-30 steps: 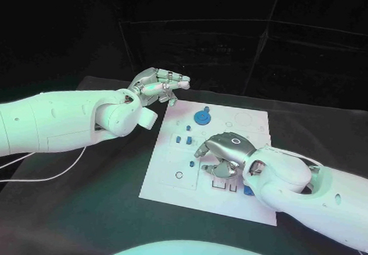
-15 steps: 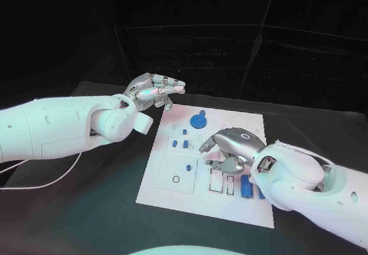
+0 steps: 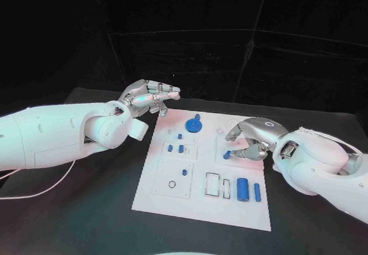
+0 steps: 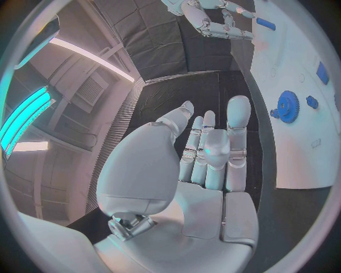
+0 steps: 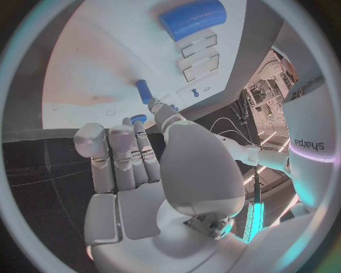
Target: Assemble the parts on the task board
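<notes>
Desk: black desk (image 3: pixel 76 214) carrying the flat white rectangular task board (image 3: pixel 200 205) at its middle.
Task board: small blue plastic parts lie on it; a blue toothed gear wheel (image 3: pixel 193 126) sits toward the board's far edge, a thick blue cylinder (image 3: pixel 242 189) and a slimmer blue bar (image 3: pixel 256 192) lie side by side near the right edge, beside two outlined rectangular slots.
Left robot hand: the silver left robot hand (image 3: pixel 150 94) hovers off the board's far left corner, fingers loosely bent and apart, holding nothing.
Right robot hand: the silver right robot hand (image 3: pixel 252 139) is over the board's right half, fingers curled down; a short blue peg (image 5: pixel 144 91) stands just off its fingertips, and nothing seems pinched there yet, though I cannot tell for certain.
Step in hand: probably reaching to grasp the peg; then keep it upright, lower it straight, and let go only once it sits firm.
</notes>
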Tool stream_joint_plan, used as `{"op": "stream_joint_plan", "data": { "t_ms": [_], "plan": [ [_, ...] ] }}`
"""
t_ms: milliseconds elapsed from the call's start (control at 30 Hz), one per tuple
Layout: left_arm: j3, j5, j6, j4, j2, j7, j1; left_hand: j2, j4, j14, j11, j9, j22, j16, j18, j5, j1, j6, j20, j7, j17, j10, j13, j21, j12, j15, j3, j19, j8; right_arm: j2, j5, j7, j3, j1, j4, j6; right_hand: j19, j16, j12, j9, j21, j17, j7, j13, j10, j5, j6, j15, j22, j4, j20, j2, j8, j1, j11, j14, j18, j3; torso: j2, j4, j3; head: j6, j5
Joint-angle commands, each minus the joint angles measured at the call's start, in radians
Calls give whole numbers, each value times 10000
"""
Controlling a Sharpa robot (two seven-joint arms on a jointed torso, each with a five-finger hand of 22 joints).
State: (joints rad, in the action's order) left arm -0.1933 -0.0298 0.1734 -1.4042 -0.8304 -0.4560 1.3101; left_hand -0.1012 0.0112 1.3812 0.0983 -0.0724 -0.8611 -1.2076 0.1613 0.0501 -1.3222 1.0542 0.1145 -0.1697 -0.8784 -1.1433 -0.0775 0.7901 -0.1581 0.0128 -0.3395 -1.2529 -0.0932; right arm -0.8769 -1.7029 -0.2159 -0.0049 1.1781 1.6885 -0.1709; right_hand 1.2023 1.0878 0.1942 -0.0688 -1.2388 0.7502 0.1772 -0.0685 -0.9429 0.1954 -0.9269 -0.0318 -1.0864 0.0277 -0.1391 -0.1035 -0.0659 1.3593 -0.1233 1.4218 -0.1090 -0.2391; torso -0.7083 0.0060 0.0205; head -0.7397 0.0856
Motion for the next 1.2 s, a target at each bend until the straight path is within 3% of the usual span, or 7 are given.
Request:
{"op": "stream_joint_plan", "data": {
  "t_ms": [33, 200, 500, 733, 967, 1200],
  "plan": [
    [6, -30, -167, 6, 10, -23, 8, 68, 13, -37, 21, 6, -3, -9, 58, 14, 18, -55, 7, -32, 0, 43, -14, -40, -22, 14, 52, 30, -48, 0, -281, -176, 15, 30, -30, 1, -26, -11, 103, -18, 29, 24, 18, -12, 50, -69, -33, 3, -39, 6, 4, 72, -32, 78, 24, -53, -67, 91, 0, 3, 0, 29, -4],
    [6, -30, -167, 19, 7, -23, -2, 68, 13, -37, 21, 6, -3, -9, 58, 14, 18, -55, 7, -32, 0, 43, -14, -40, -22, 14, 52, 30, -48, 32, -278, -37, 18, 40, -11, -52, 78, 62, 260, -28, -37, 80, -3, -16, -30, -77, -119, 21, -129, 3, 15, 125, -55, 130, 48, 21, -47, 158, -1, -4, 4, 32, 15],
    [5, -30, -154, 35, 8, -16, -7, 68, 13, -37, 21, 6, -3, -9, 58, 14, 18, -55, 7, -32, 0, 43, -14, -40, -22, 14, 52, 30, -48, -4, 283, 136, 16, 43, 122, 975, 78, 49, 397, -26, -12, 19, -23, -8, -83, -5, -163, 41, -99, -35, 33, 94, -51, 84, 72, 34, -53, 302, 1, -10, -7, 3, 4],
    [5, -30, -151, 39, 1, -13, -8, 86, 22, -38, 17, 3, 5, -12, 59, 13, -7, -47, 6, -27, 6, 41, -17, -50, -38, 12, 58, 26, -59, -66, 373, 132, 10, 43, 244, 1490, 80, 40, 485, -28, -1, -12, -50, -6, -140, 70, -198, 58, -92, -23, 45, 118, -55, 128, 98, 31, -54, 343, 4, 9, -9, -17, 0],
    [5, -30, -163, 44, -6, -9, -8, 86, 22, -38, 17, 3, 5, -12, 59, 13, -7, -47, 6, -27, 6, 41, -17, -50, -38, 12, 58, 26, -59, -56, 418, 173, 6, 38, 293, 1434, 177, 92, 601, -39, -68, 33, -59, 2, -253, 122, -308, 79, -191, -68, 65, 169, -86, 104, 118, 79, -30, 413, 0, -8, -5, -34, 18],
    [5, -30, -170, 44, -5, -4, -8, 86, 22, -38, 17, 3, 5, -12, 59, 13, -7, -47, 6, -27, 6, 41, -17, -50, -38, 12, 58, 26, -59, 164, 429, 192, -2, 15, 16, 1327, 345, 183, 676, -37, -200, 132, -71, 25, -369, 104, -386, 102, -371, -82, 87, 333, -90, 197, 137, 160, 13, 350, -2, 10, -7, -45, 14]
  ]
}}
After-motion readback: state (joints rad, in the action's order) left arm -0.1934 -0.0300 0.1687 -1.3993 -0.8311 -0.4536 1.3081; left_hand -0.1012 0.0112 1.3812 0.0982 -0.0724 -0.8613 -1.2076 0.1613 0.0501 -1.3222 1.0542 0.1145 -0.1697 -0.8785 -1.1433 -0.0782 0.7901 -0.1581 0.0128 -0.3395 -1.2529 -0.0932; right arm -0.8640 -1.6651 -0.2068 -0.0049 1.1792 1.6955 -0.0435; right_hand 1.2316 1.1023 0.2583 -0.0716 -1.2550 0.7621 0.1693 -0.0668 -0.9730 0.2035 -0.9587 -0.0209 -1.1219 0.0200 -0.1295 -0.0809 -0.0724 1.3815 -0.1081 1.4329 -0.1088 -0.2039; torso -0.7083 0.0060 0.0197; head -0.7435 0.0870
